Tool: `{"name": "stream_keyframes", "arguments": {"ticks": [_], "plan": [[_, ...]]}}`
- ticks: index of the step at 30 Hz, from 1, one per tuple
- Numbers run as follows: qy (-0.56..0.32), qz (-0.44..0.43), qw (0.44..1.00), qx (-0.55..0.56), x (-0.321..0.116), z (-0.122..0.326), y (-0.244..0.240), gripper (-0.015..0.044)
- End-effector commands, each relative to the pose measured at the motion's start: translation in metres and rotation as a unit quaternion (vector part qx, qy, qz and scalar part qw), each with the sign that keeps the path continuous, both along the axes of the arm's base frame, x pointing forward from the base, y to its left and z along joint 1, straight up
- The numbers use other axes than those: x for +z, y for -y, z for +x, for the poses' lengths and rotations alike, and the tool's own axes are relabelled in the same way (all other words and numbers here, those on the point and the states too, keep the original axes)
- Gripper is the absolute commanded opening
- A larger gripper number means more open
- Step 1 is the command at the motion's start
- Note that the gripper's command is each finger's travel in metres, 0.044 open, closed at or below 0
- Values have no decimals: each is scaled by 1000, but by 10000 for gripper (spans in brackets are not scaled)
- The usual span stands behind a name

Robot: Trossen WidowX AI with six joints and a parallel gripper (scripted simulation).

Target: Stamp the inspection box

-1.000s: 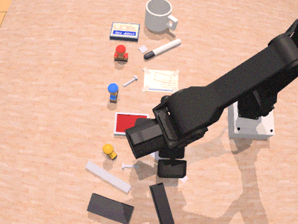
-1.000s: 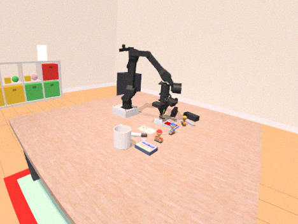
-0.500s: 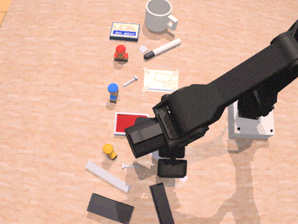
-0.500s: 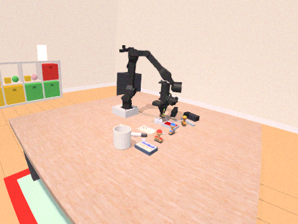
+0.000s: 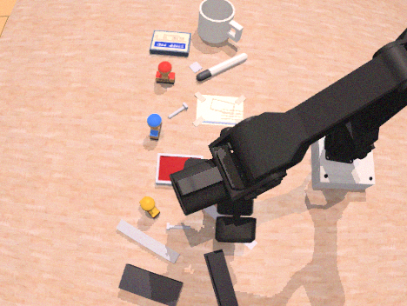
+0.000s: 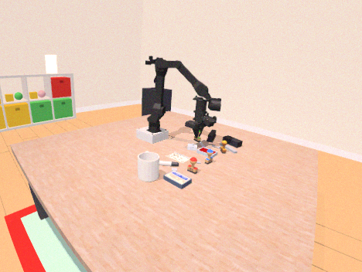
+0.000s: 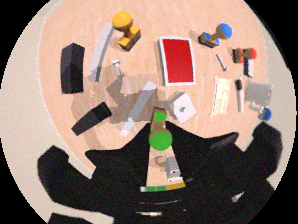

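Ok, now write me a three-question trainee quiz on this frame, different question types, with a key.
1. Multiple choice: what is the gripper shut on?
A) the yellow stamp
B) the green stamp
C) the marker

2. True or false: the red ink pad has a lid covering its red surface.

3. Fill in the blank: in the top view, the white card is held by pieces of ____ at its corners.

Key: 1. B; 2. False; 3. tape
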State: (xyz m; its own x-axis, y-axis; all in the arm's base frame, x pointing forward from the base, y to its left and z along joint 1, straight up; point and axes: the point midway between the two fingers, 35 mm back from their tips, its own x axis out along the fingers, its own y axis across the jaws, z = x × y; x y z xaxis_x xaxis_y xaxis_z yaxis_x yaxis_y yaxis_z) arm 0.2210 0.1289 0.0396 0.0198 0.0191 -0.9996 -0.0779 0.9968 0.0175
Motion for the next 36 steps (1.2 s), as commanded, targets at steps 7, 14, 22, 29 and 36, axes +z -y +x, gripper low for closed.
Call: {"name": "stream_keyframes", "arguments": {"ticks": [7,14,22,29,36], "plan": [[1,2,1000,1,6,1,-1,0],[1,2,1000,1,10,1,-1,0],[2,2,1000,1,14,1,-1,0],[2,2,1000,1,17,1,0,0],[2,2,1000,1,20,1,0,0]]}}
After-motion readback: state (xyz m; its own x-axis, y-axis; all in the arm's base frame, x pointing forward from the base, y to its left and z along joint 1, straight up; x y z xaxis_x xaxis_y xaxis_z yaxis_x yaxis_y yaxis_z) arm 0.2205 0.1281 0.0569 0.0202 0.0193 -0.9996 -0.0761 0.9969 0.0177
